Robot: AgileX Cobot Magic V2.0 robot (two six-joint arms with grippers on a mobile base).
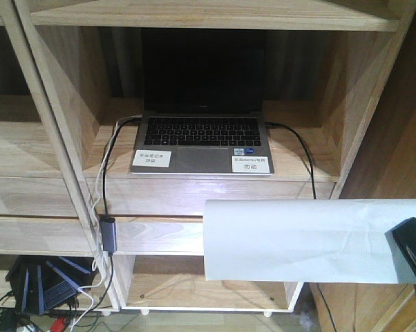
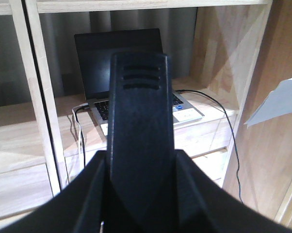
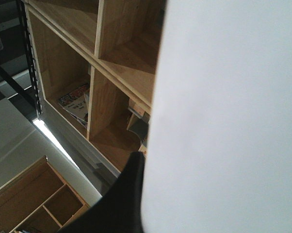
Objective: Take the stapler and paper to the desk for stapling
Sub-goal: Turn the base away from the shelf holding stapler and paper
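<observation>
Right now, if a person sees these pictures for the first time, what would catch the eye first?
First the paper, a big white sheet hanging in the air low on the right of the front view, with the right gripper at its right edge, jaws shut on it. Next the open laptop with a dark screen, on the shelf behind.
</observation>
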